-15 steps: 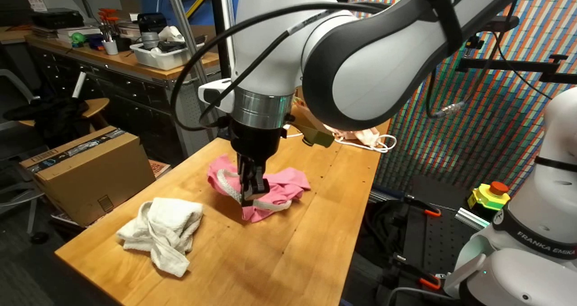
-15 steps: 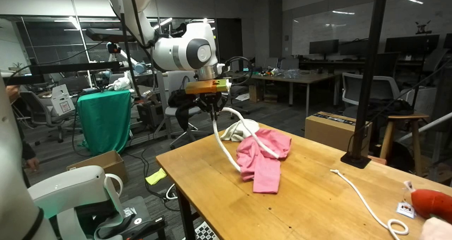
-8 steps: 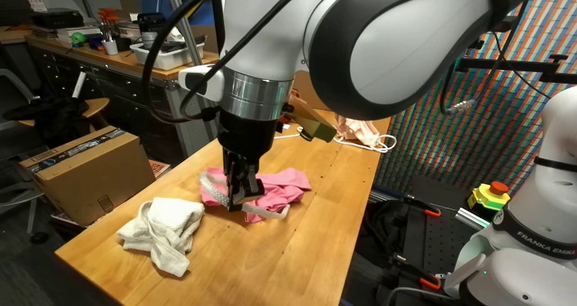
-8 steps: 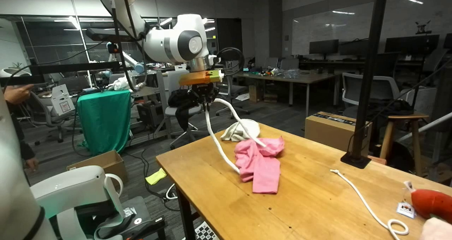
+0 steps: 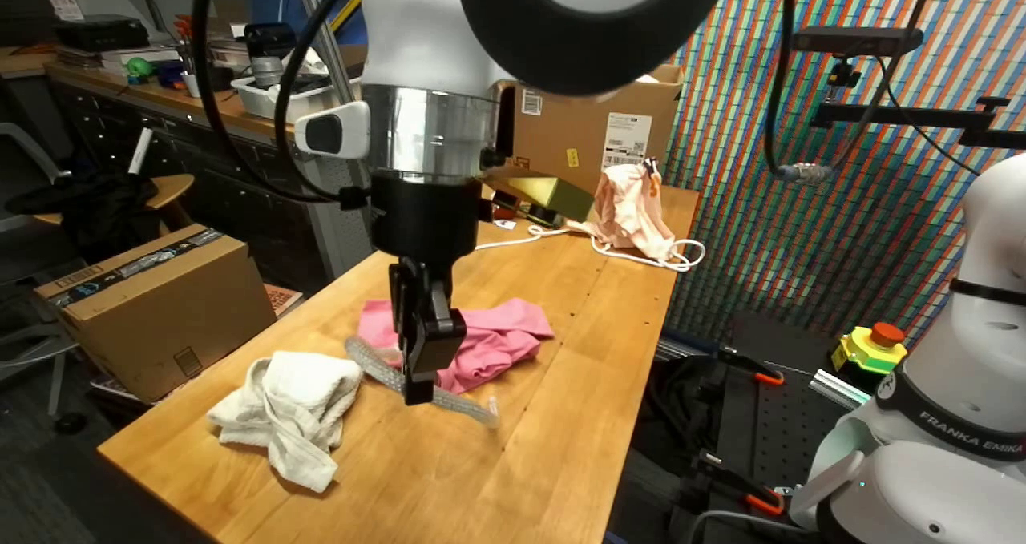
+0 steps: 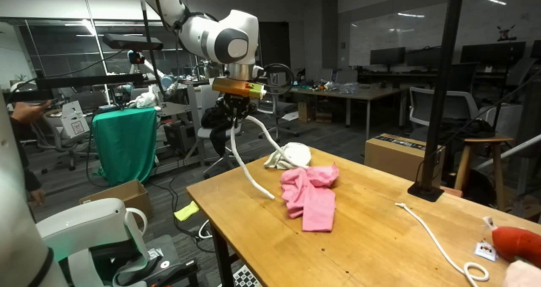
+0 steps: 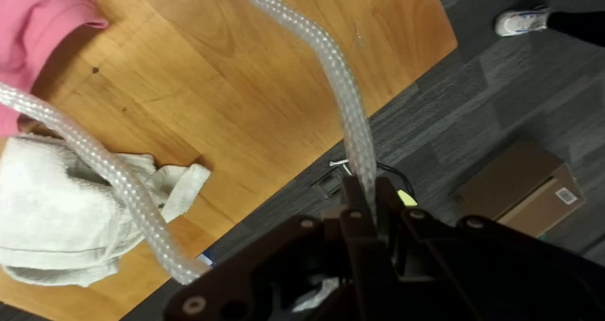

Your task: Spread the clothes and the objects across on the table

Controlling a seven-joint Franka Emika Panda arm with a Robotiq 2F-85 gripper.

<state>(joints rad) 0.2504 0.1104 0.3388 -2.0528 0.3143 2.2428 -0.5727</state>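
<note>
In the wrist view, the top and left edges crop the rope [image 7: 347, 94]. An exterior view's right edge crops the red item [image 6: 517, 241].

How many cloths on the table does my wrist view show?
2: the pink cloth, upper left and cut by the frame; the white towel below it, partly behind the rope. Others may lie out of frame.

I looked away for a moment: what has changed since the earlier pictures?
The gripper has risen and, in an exterior view, moved toward the picture's left, carrying the thick white rope; one end is now clear of the pink cloth, whose folds shifted slightly. Nothing was newly grasped or released. The cream-white towel and red item stayed put.
</note>
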